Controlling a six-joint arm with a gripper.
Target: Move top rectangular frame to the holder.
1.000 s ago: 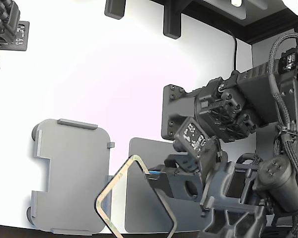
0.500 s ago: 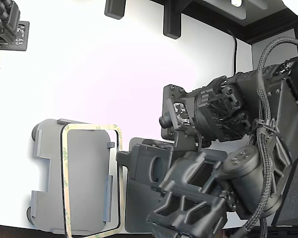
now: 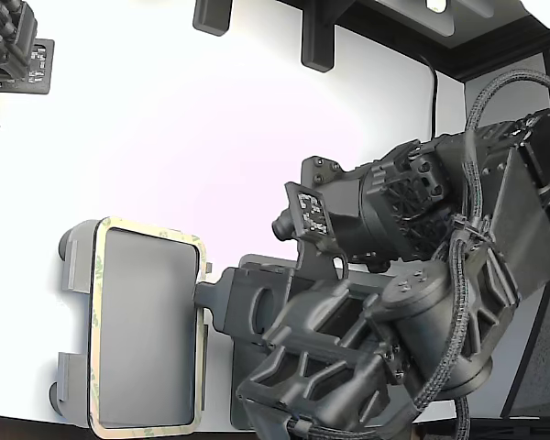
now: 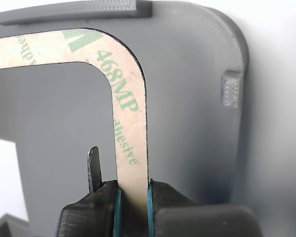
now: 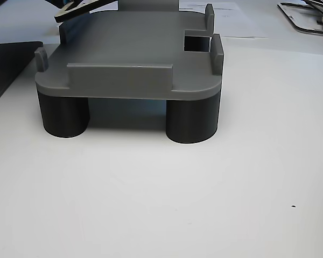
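The top rectangular frame, a thin tan ring with greenish print, lies level over the holder at the exterior view's lower left, almost matching its outline. My gripper reaches in from the exterior view's right and is shut on the frame's long side. In the wrist view the fingers pinch the tan strip, with the holder's grey plate and a raised tab behind it. In the other view the holder stands on round feet, and an edge of the frame shows just above its far side.
A darker grey flat mat lies beside the holder, mostly under my arm, and shows as a dark slab in the other view. A second arm sits at the exterior view's top left. Black brackets hang at the top edge.
The frame went from tilted on edge above the dark mat to lying flat, and moved to the exterior view's left until it covers the holder. My arm swung the same way.
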